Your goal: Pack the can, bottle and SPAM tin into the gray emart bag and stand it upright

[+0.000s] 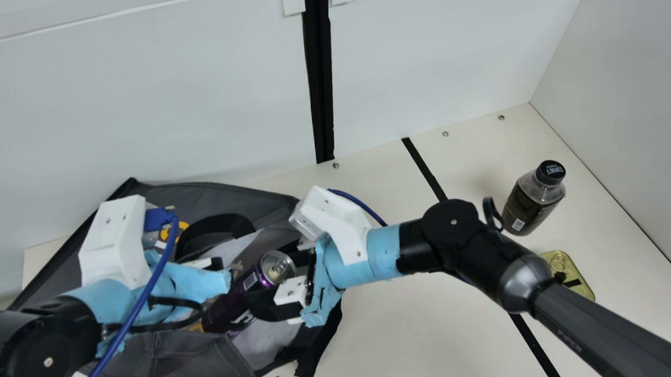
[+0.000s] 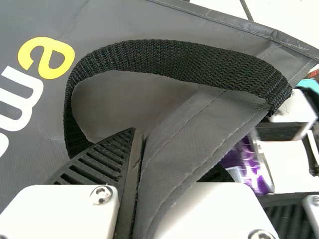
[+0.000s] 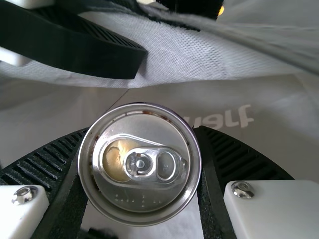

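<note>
One can (image 1: 253, 284) slanted base-first into the gray emart bag (image 1: 268, 204) in the main view; in the left wrist view the left gripper (image 2: 174, 153) pinched the bag, and in the right one the right gripper (image 3: 143, 130) clasped the can.

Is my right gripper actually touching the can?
Touching. In the right wrist view, the right gripper has the can between its ribbed fingers, one pressed against each side, with no gap.

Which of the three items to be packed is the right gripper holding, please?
The purple can, clasped by the right gripper; the black-capped bottle and the gold tin rest on the table, unheld.
</note>
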`<action>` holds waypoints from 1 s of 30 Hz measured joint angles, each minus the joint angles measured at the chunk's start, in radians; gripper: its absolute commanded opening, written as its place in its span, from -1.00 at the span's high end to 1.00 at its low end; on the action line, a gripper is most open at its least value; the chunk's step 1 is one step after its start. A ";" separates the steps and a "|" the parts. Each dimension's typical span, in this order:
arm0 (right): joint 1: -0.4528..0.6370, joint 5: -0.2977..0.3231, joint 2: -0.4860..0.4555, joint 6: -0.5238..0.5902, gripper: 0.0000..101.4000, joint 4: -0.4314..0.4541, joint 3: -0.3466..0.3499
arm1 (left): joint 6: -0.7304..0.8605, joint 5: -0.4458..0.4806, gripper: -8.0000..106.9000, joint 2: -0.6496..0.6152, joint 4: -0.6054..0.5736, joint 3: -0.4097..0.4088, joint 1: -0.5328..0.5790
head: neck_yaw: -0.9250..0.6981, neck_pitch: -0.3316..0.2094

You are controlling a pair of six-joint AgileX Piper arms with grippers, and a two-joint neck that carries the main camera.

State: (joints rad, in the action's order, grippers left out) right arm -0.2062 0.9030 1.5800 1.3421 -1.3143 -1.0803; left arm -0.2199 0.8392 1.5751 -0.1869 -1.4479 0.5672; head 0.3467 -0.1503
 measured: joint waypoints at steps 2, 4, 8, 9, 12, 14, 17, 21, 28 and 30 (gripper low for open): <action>-0.013 -0.014 0.014 0.000 1.00 -0.001 -0.009 | 0.000 0.000 1.00 0.000 0.000 0.000 0.000 | 0.002 -0.002; -0.027 -0.024 0.030 -0.002 1.00 -0.001 -0.020 | 0.000 0.000 1.00 0.000 0.000 0.000 0.000 | 0.000 -0.002; -0.052 -0.049 0.059 -0.014 1.00 0.000 -0.045 | 0.000 0.000 1.00 0.000 0.000 0.000 0.000 | 0.000 -0.002; -0.058 -0.055 0.066 -0.019 1.00 0.000 -0.051 | 0.000 0.000 1.00 0.000 0.000 0.000 0.000 | 0.002 -0.002; -0.075 -0.072 0.081 -0.028 0.87 0.001 -0.066 | 0.000 0.000 1.00 0.000 0.000 0.000 0.000 | 0.000 -0.002; -0.084 -0.077 0.087 -0.032 0.74 0.002 -0.074 | 0.000 0.000 1.00 0.000 0.000 0.000 0.000 | 0.000 -0.002; -0.095 -0.091 0.094 -0.040 0.54 0.005 -0.082 | 0.000 0.000 1.00 0.000 0.000 0.000 0.000 | 0.002 -0.002; -0.103 -0.099 0.095 -0.050 0.28 0.010 -0.086 | 0.000 0.000 1.00 0.000 0.000 0.000 0.000 | 0.000 -0.002; -0.106 -0.110 0.086 -0.059 -0.19 0.026 -0.077 | 0.000 0.000 1.00 0.000 0.000 0.000 0.000 | 0.002 -0.002; -0.106 -0.111 0.081 -0.061 -0.32 0.028 -0.073 | 0.000 0.000 1.00 0.000 0.000 0.000 0.000 | 0.000 -0.002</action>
State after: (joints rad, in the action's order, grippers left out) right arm -0.3124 0.7915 1.6606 1.2811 -1.2867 -1.1533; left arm -0.2199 0.8392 1.5751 -0.1869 -1.4479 0.5672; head 0.3467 -0.1519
